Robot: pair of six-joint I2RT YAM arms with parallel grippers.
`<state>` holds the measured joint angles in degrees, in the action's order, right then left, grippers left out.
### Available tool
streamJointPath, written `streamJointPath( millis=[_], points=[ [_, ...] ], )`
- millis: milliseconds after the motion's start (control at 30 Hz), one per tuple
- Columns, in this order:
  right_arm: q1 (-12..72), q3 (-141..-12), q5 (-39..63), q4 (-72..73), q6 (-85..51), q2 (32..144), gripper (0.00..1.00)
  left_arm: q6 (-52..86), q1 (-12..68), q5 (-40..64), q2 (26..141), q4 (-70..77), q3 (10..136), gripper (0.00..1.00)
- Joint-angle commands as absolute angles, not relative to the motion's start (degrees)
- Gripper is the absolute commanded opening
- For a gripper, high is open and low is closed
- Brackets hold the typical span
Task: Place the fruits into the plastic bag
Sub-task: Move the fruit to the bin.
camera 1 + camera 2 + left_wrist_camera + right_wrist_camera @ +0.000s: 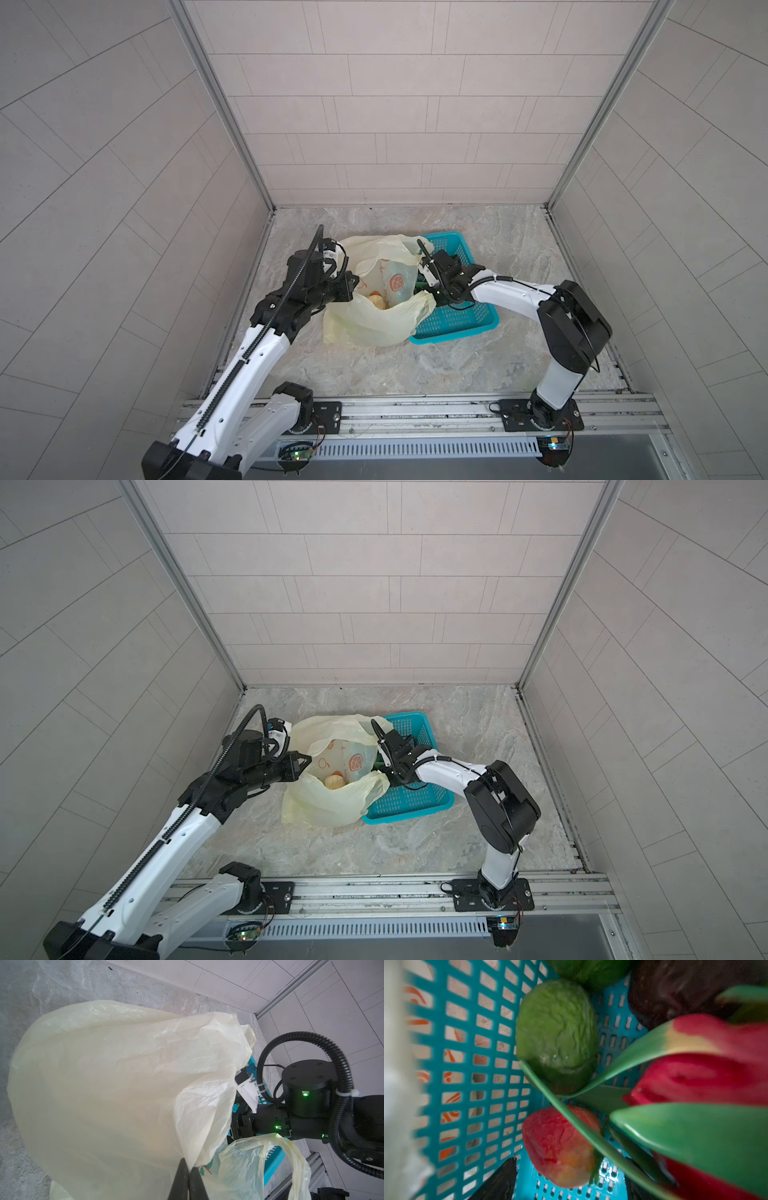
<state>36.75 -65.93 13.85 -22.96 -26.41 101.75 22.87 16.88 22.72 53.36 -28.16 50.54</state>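
The plastic bag (pixel 374 328) lies open on the stone floor, and a pale cream lump (pixel 377 300) rests inside it. My left gripper (pixel 188 1165) is shut on the bag's rim and holds the mouth up. My right gripper (pixel 571 1184) is low inside the teal basket (pixel 457 324), its fingers apart on either side of a red-orange fruit (pixel 560 1147) with gaps showing. Beside that fruit lie a wrinkled green oval (pixel 556 1028), a dark brown one (pixel 675 987) and the red dragon fruit (pixel 706 1076) with its green scales. In both top views the bag's handle hides the right fingertips.
The basket touches the bag's right side, and the bag's orange print shows through the basket wall (pixel 452 1076). The right arm's wrist (pixel 446 274) hangs over the basket's middle. Tiled walls close the floor in on three sides, and a metal rail (pixel 415 409) runs along the front.
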Motion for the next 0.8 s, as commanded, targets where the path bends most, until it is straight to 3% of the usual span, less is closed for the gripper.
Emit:
streamJointPath(
  millis=[0, 400, 767],
  points=[
    [37.4, -68.0, 11.8, -23.5, -28.5, 104.4, 0.79, 22.2, 16.9, 22.7, 53.3, -27.9, 51.3, 0.0],
    [35.9, -61.8, -0.9, -25.8, -38.0, 99.5, 0.78, 22.7, 16.9, 23.7, 53.9, -27.2, 51.2, 0.0],
    [31.7, -55.6, 3.2, -22.7, -38.8, 89.5, 0.83, 23.0, 16.9, 24.5, 54.2, -26.7, 51.4, 0.0]
  ],
)
